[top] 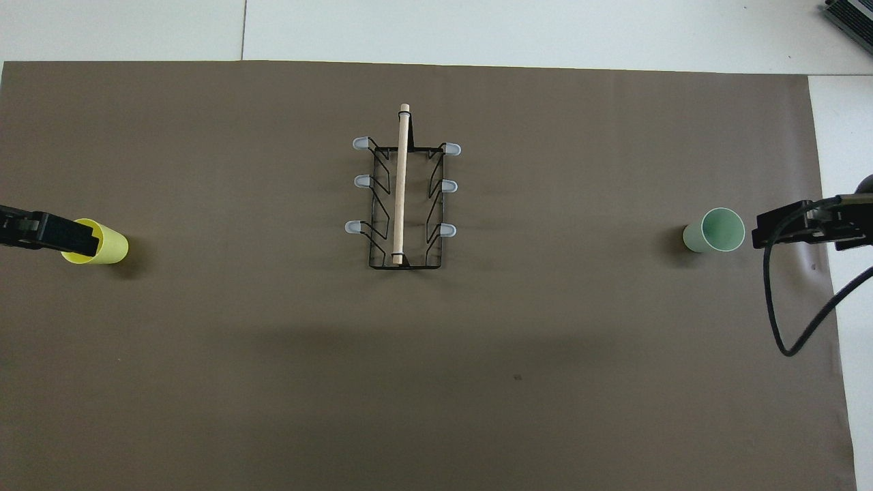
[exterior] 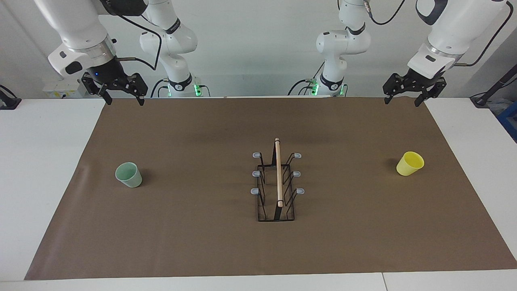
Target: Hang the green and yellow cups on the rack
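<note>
The pale green cup (exterior: 128,174) (top: 714,230) stands mouth up on the brown mat toward the right arm's end of the table. The yellow cup (exterior: 410,163) (top: 102,242) stands toward the left arm's end. The black wire rack (exterior: 278,182) (top: 402,198) with its wooden rod stands between them at mid-table, all six grey-tipped prongs bare. My right gripper (exterior: 124,100) (top: 771,228) is open and empty, raised over its own end of the mat. My left gripper (exterior: 402,100) (top: 68,235) is open and empty, raised likewise; from overhead it overlaps the yellow cup without touching it.
The brown mat (exterior: 202,242) covers most of the white table (exterior: 40,161). A black cable (top: 784,307) hangs from the right arm near the green cup.
</note>
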Robot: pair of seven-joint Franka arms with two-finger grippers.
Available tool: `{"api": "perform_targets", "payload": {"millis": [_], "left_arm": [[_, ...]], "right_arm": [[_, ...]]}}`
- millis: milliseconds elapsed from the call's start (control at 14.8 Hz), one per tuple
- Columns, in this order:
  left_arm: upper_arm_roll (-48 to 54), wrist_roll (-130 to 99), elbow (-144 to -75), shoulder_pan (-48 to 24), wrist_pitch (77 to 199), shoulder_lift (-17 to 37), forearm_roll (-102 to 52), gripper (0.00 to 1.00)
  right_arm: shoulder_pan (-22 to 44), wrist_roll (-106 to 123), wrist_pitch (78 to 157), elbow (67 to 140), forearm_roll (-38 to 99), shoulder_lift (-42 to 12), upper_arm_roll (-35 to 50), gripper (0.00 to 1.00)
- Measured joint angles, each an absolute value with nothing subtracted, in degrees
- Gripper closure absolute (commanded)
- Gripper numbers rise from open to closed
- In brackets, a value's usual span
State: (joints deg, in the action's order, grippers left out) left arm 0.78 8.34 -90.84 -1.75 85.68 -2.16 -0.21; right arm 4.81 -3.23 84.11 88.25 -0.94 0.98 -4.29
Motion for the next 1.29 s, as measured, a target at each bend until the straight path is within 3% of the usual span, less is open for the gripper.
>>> {"api": "perform_targets", "payload": {"millis": [1083,1286], "left_arm": [[0.8,8.3,-90.8,-1.8,85.7,-2.2,-0.2,0.00],[0.8,8.3,-90.8,-1.8,85.7,-2.2,-0.2,0.00]], "right_arm": [[4.9,-3.2,83.8,90.7,-1.3,1.4,-4.2,0.00],[4.9,-3.2,86.2,91.9,-3.6,-0.7,-4.1,0.00]]}}
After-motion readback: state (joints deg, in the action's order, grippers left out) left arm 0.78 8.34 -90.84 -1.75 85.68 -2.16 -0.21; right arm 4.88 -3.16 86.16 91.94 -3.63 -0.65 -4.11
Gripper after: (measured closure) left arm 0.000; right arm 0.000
